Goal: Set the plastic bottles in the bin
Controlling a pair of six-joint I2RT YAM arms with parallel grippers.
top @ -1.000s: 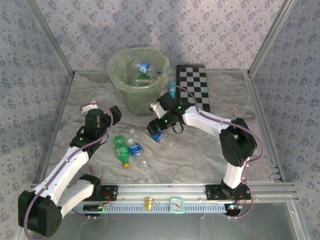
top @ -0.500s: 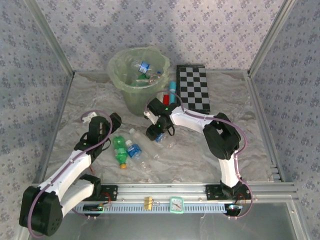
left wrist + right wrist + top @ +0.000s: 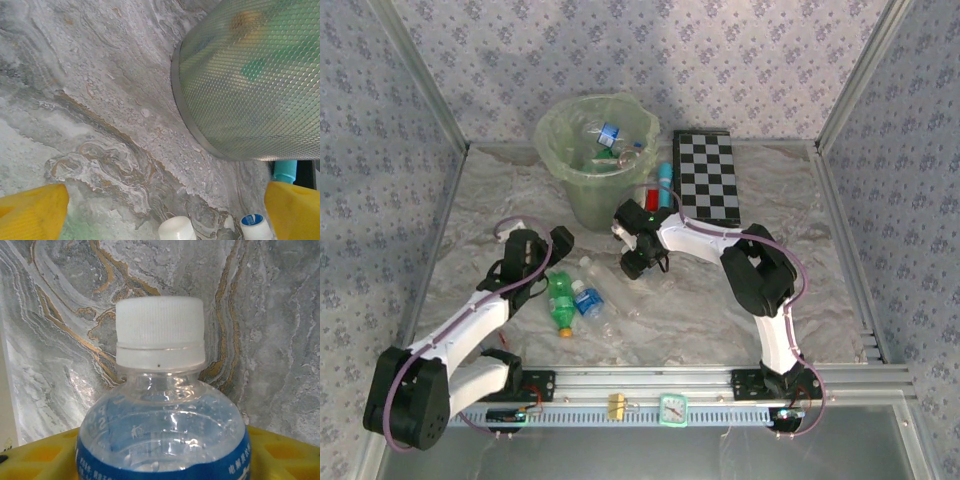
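Right fingers (image 3: 40, 455): yellow pads are seen close against both sides of a clear white-capped bottle (image 3: 162, 440) with a blue label. Its cap is pointed away from the wrist, over the marbled table (image 3: 60, 315). Whether the pads are pressing on it or merely flanking it cannot be told.

Right gripper (image 3: 636, 263): lowered at mid-table, near the front of the bin (image 3: 582, 205), forearm stretched in from the right.

Left fingers (image 3: 30, 212): held wide apart, with nothing gripped. A white cap (image 3: 176, 229) and a blue cap (image 3: 254, 222) are noted low between them, down on the table.

Left gripper (image 3: 557, 244): placed left of centre, just beyond the loose bottles.

Loose bottles: a green bottle (image 3: 560, 296) is laid with its orange cap toward the near edge. A small blue-labelled bottle (image 3: 588, 298) is laid just beside it on the right. Another clear one (image 3: 586, 266) is faintly made out just behind.

Bin: pale green, bag-lined, stood upright at far centre. Several binned bottles (image 3: 608, 135) are seen lying inside, among them one with a blue label.

To the right of the bin, a red block (image 3: 649, 193) and a teal tube (image 3: 664, 178) are noted close together. A checkerboard (image 3: 708, 175) is laid flat beyond them.
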